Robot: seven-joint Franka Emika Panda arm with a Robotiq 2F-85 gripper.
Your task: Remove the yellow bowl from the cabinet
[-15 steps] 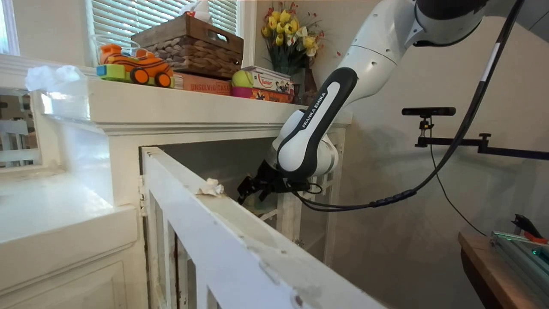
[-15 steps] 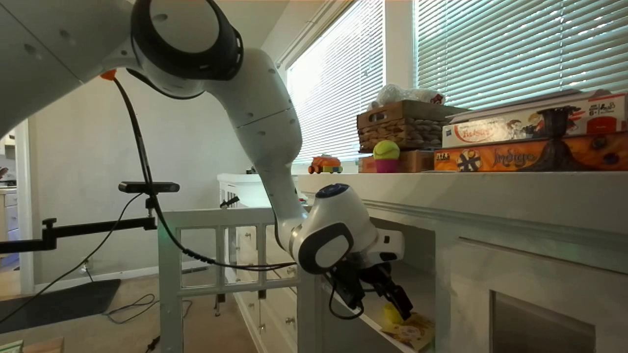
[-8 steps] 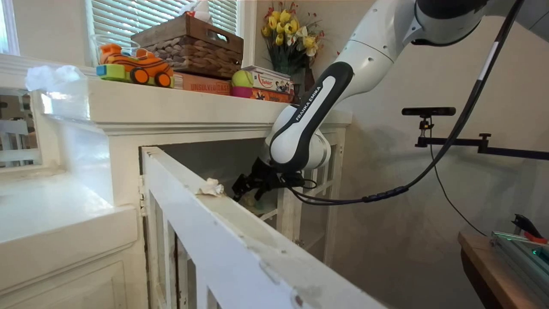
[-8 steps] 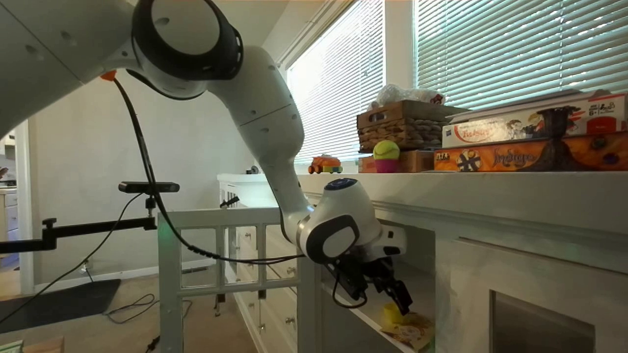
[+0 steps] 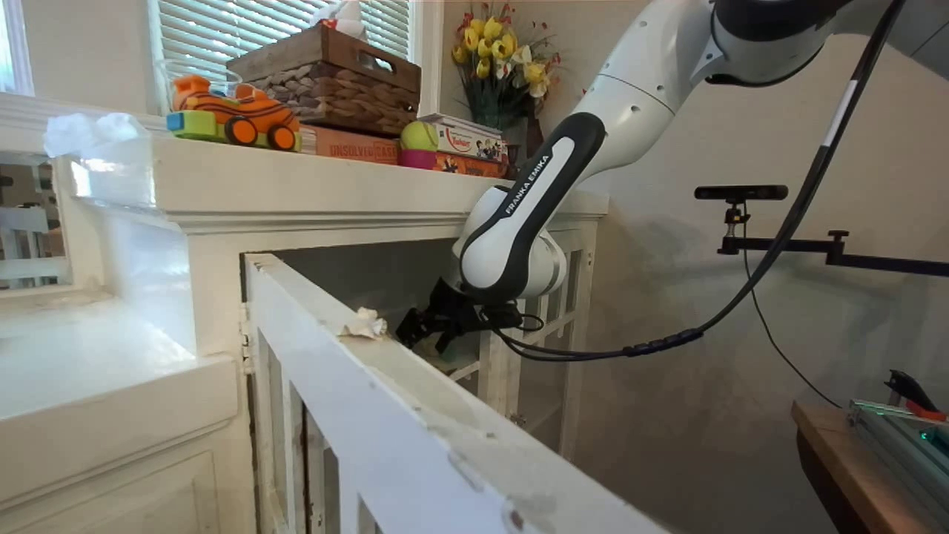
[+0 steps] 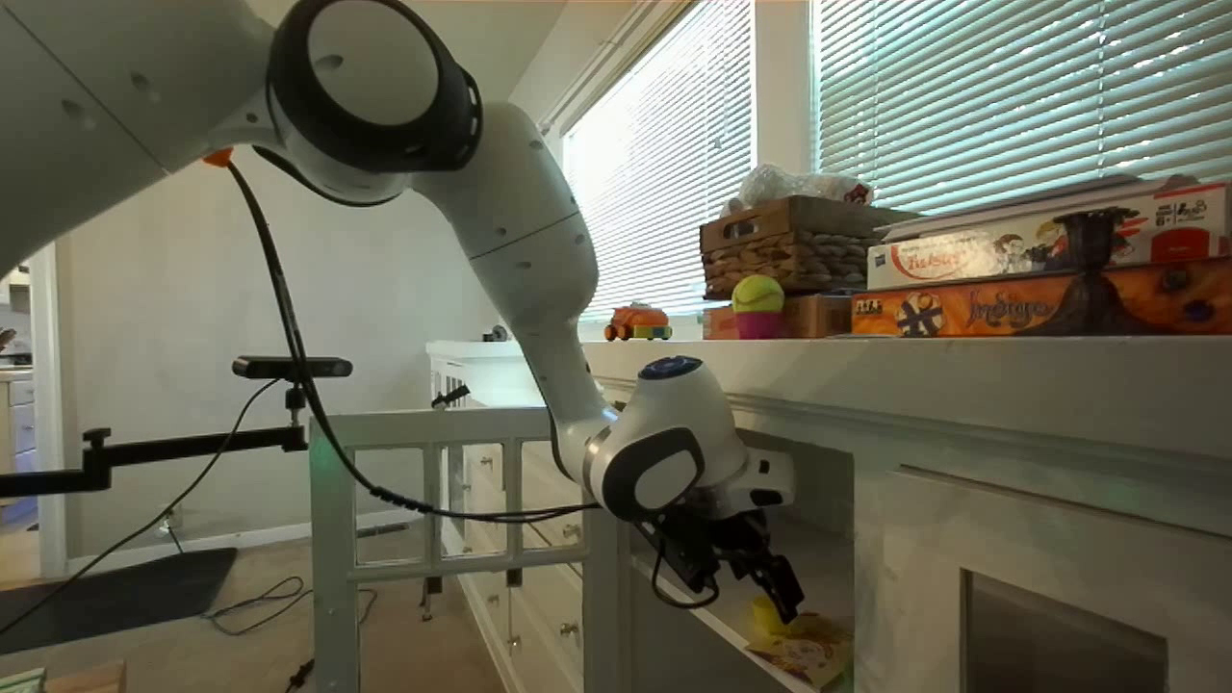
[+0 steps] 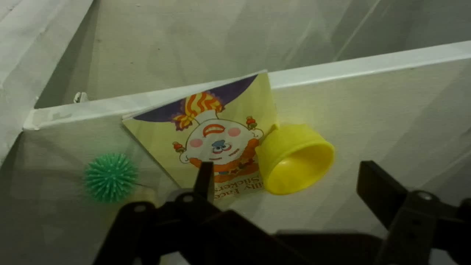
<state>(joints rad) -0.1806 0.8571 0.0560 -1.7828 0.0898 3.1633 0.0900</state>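
- The bottom edge of my wrist view cuts off the rear of the gripper (image 7: 289,176).
- A finger (image 7: 205,180) hides some lettering on the sticker booklet (image 7: 220,136), and the yellow bowl (image 7: 290,162) covers part of its side.
- Beside the green spiky ball (image 7: 111,177) I get a pale patch (image 7: 145,195), too blurred to name.
- In an exterior view, the open door (image 5: 445,445) blocks much of the inside of the cabinet (image 5: 319,182) from me.
- In an exterior view, the gripper screens part of the bowl.
- In both exterior views, the frame crops my arm (image 6: 539,241).
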